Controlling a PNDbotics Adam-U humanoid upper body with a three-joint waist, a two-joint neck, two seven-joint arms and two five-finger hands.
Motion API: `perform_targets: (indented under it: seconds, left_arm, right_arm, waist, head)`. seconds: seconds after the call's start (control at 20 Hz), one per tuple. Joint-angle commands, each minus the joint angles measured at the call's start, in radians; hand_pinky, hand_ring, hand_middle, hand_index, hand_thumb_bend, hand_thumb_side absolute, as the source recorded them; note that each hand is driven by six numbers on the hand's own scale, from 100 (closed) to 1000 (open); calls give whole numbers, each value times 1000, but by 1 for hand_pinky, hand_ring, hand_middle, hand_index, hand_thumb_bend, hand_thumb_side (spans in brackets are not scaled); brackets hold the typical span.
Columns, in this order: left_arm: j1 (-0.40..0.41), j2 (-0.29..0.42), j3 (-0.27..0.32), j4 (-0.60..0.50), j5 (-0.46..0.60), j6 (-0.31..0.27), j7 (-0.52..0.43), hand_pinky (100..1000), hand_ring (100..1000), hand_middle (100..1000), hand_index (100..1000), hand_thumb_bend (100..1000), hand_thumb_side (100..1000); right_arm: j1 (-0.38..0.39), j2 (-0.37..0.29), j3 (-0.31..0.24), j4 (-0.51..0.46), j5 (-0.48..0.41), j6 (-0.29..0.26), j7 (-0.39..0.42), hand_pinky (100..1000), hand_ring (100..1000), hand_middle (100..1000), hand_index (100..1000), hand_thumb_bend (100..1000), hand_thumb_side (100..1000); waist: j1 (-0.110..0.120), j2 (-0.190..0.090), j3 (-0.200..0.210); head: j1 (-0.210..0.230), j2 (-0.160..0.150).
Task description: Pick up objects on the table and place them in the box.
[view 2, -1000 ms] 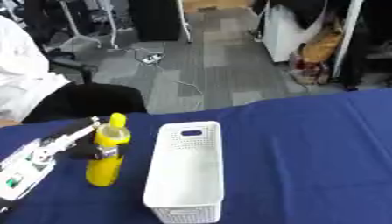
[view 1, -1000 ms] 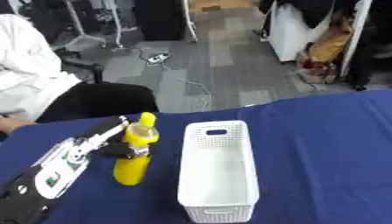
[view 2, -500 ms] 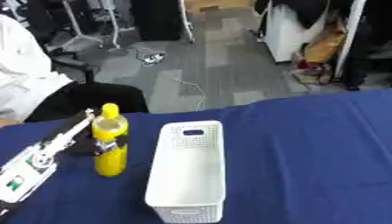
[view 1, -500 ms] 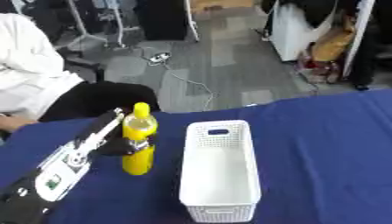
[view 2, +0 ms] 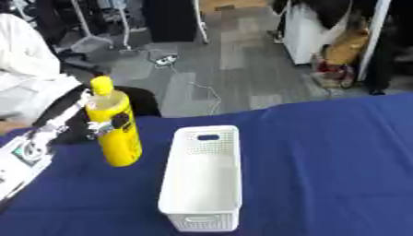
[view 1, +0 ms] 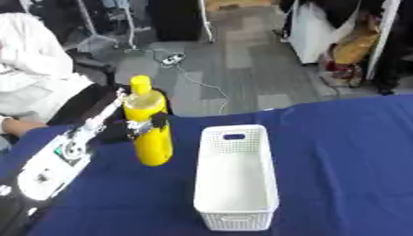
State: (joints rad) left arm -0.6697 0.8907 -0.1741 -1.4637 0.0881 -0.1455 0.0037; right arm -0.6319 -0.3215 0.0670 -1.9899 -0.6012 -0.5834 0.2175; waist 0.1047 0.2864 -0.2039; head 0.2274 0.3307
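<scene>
**Left hand carrying the yellow bottle beside the box**

Left hand (view 1: 135,126) is wrapped around the yellow bottle (view 1: 148,125), with dark fingers showing across the front of the body just below the shoulder. The bottle is held upright with a slight lean, its base raised clear of the blue table (view 1: 339,152). The grip is taken high on the body, apparently so that the base hangs free and can be lowered first into an opening. The cap is on, as far as can be made out through the blur.

The bottle is held to the left of the white box (view 1: 235,179), close to it but not above it, so the carry is judged to be unfinished. The box is set lengthwise away from the robot, its open top up and a handle slot in the far wall. Nothing is seen inside it; the inner floor looks bare. The right hand is not seen in either view.
</scene>
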Motion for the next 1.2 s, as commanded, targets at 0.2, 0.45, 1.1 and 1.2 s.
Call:
perform_targets:
  seconds: [0.2, 0.45, 1.1, 1.2]
  left_arm:
    - [-24, 37, -31, -101, 107, 22, -25, 100, 100, 100, 356, 209, 755]
    - [-61, 27, -61, -133, 139, 35, -49, 100, 100, 100, 353, 211, 757]
    - [-124, -56, -117, -76, 112, -66, -20, 100, 100, 100, 410, 218, 744]
    - [-129, -65, -122, -62, 109, -81, -13, 100, 100, 100, 425, 218, 737]
  right_arm:
    - [-12, -20, -1, -10, 4, 1, -1, 295, 368, 477, 664, 100, 952]
    - [-14, -15, 1, -10, 1, 2, 1, 295, 368, 476, 664, 100, 952]
    - [-29, 2, 4, -10, -10, 3, 8, 294, 368, 476, 663, 100, 952]
    - [-32, 4, 5, -10, -12, 3, 9, 294, 368, 476, 663, 100, 954]
  waist:
    - [2, -28, -1]
    - [3, -29, -7]
    - [4, -18, -23]
    - [5, -16, -26]
  head:
    - [-7, 5]
    - [-1, 6]
    - [11, -7]
    - [12, -7]
